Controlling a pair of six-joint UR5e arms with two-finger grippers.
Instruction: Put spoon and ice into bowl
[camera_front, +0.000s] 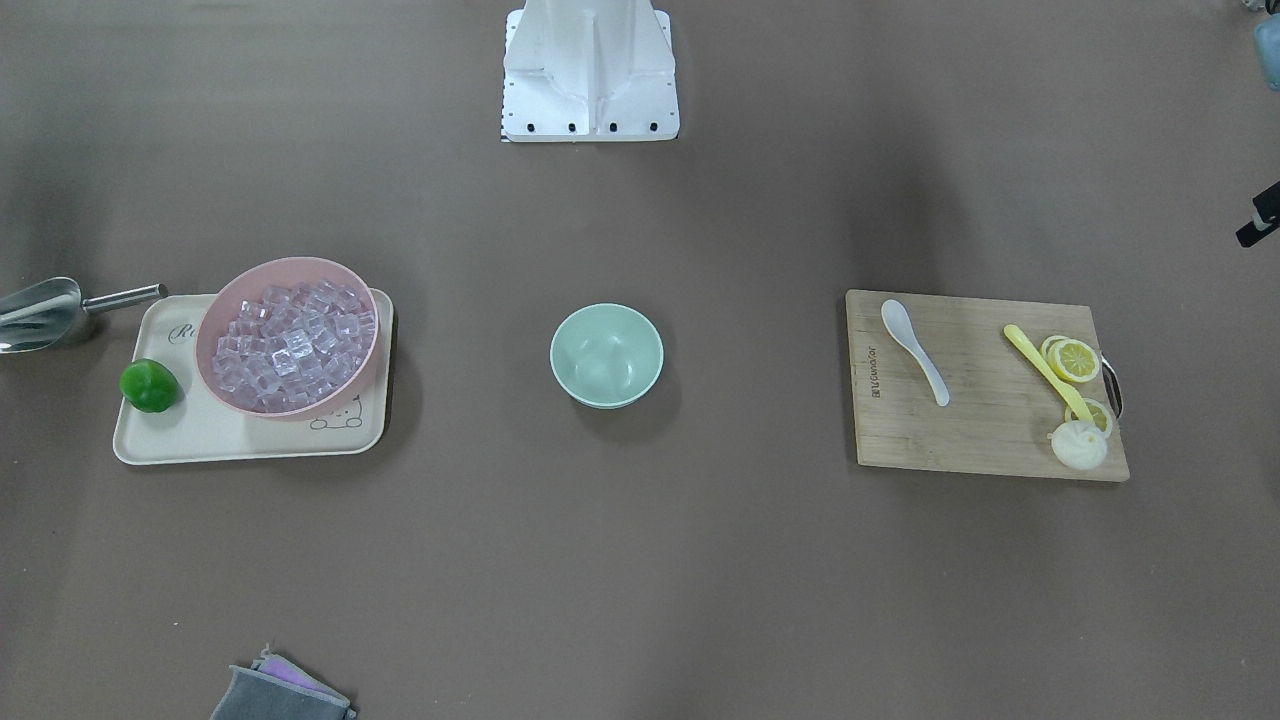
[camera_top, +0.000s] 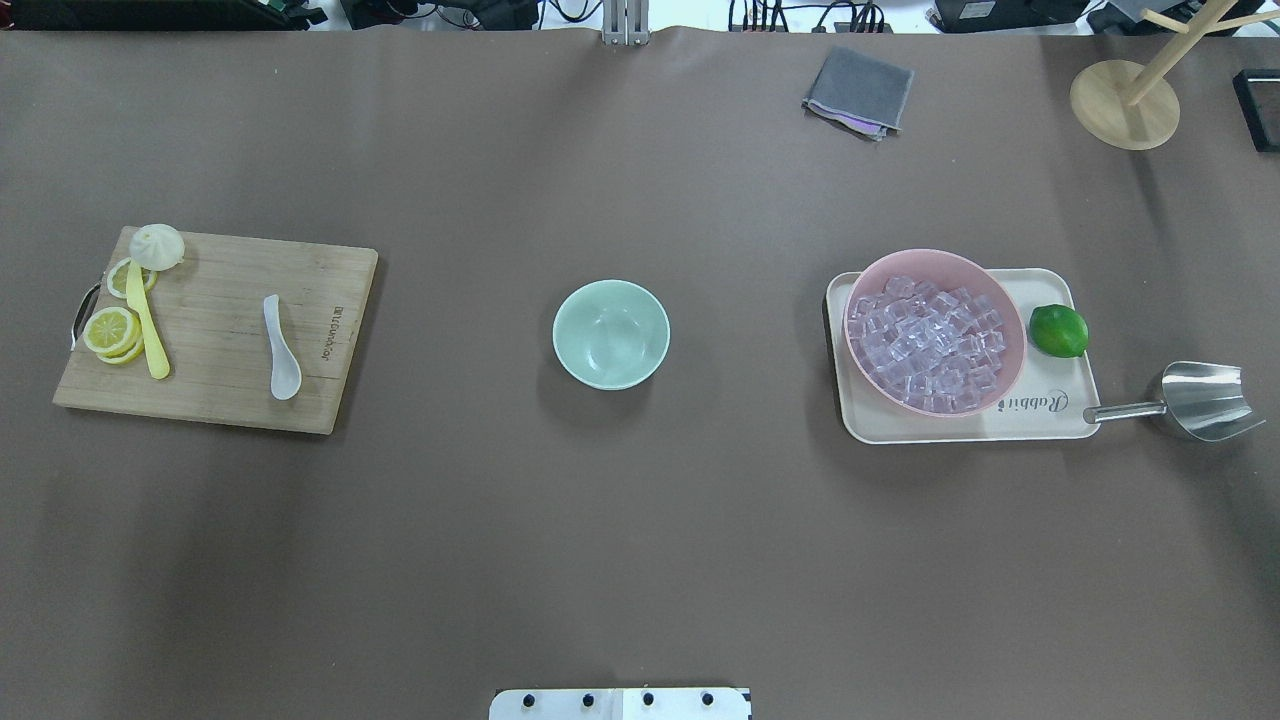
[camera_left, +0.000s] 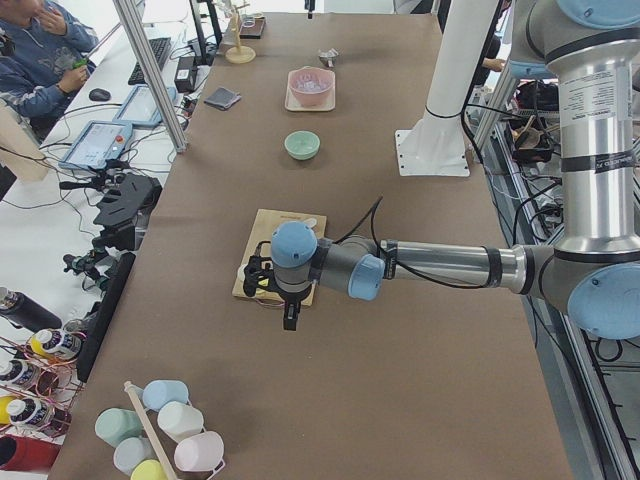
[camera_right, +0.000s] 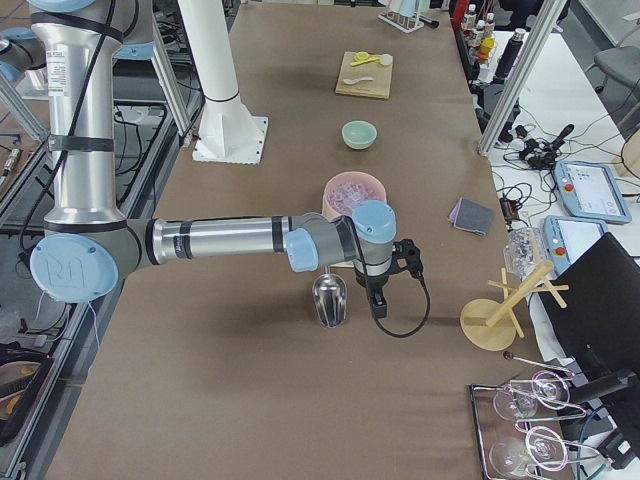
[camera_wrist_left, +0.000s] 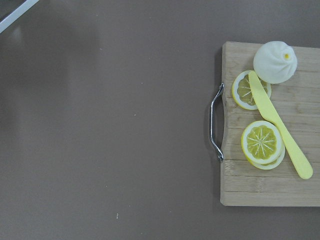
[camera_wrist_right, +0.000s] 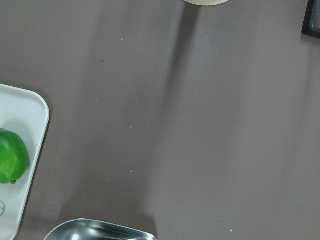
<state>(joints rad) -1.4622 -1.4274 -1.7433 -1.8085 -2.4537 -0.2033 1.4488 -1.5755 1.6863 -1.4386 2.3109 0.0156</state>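
The white spoon (camera_front: 915, 350) lies on the wooden cutting board (camera_front: 975, 440), also in the overhead view (camera_top: 281, 350). The mint-green bowl (camera_front: 606, 355) stands empty mid-table, also in the overhead view (camera_top: 611, 333). The ice cubes (camera_front: 290, 340) fill a pink bowl (camera_top: 985, 275) on a cream tray (camera_top: 1040, 425). My left gripper (camera_left: 290, 318) hovers above the board's handle end, seen only from the side; I cannot tell if it is open. My right gripper (camera_right: 377, 303) hovers beside the steel scoop (camera_right: 330, 298); I cannot tell its state either.
On the board lie a long yellow knife (camera_wrist_left: 280, 125), lemon slices (camera_wrist_left: 261, 142) and a white bun (camera_wrist_left: 275, 62). A lime (camera_top: 1058, 331) sits on the tray. A grey cloth (camera_top: 858, 90) and a wooden stand (camera_top: 1124, 104) are at the far side.
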